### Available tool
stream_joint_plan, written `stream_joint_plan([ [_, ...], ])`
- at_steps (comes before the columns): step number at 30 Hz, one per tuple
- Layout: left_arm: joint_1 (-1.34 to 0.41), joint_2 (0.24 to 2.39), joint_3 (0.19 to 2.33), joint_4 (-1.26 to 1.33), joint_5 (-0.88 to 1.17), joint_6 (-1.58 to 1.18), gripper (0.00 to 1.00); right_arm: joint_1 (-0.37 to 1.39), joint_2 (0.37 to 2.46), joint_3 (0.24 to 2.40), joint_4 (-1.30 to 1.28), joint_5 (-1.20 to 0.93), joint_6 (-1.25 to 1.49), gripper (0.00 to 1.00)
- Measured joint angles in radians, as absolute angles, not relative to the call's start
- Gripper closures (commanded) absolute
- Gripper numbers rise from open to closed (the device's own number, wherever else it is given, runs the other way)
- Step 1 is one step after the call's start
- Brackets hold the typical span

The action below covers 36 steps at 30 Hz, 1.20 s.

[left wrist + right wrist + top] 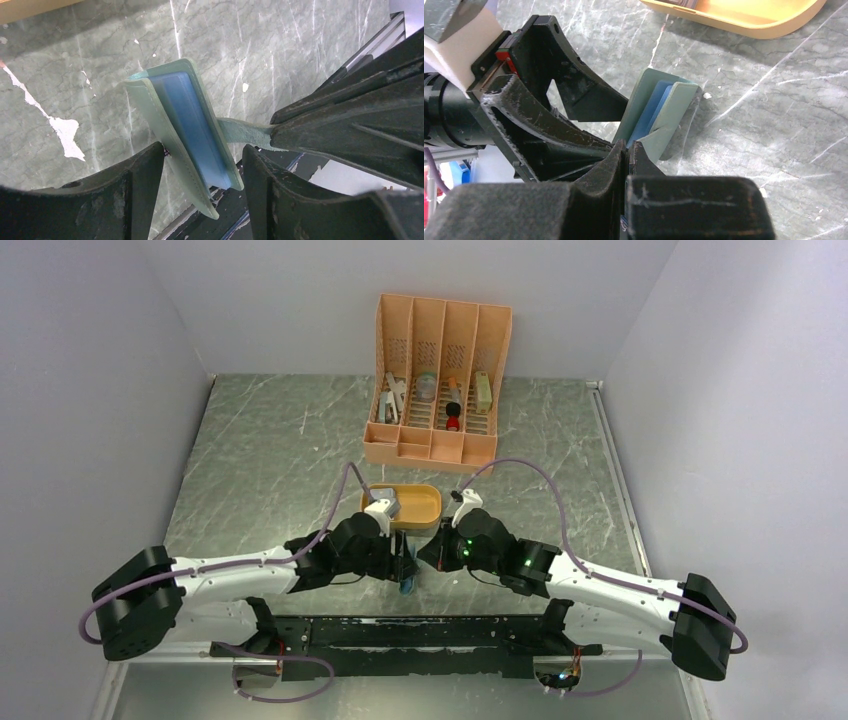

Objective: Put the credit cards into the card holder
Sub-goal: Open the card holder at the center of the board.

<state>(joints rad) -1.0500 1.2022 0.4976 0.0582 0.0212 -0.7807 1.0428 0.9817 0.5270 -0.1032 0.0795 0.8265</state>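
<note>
The tall orange organizer (437, 380) stands at the back of the table (260, 470). It has four slots with small things in them: some white bits, a red and black thing, and a pale block. The orange tray (418, 506) sits just in front of the two arms. A flat grey thing (681, 3) lies in one end of it, too cut off to tell what it is. White walls close in the table on the left, back and right, and there is bare table on both sides of the tray. The card holder (187, 127) is near the front edge, standing half open between the arms. It is pale green outside with blue sheets inside. The right gripper (626, 152) is pinched tight on one thin green flap of it. The left gripper (202, 165) has a finger on each side of the holder, set fairly wide; I cannot tell if they squeeze it.
</note>
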Motion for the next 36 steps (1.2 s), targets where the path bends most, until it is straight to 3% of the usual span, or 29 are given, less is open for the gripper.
stream_joint_plan([
  [20,-1.051,1.142,0.494,-0.005,-0.056,-0.781,0.67,1.043,0.981,0.527,-0.111,0.098,0.826,1.0],
  [30,-1.051,1.149,0.495,-0.015,-0.072,-0.773,0.94,1.043,0.979,0.526,-0.124,0.11,0.826,1.0],
  [36,-1.051,1.159,0.484,-0.021,-0.093,-0.772,0.95,1.043,0.977,0.513,-0.156,0.147,0.842,1.0],
])
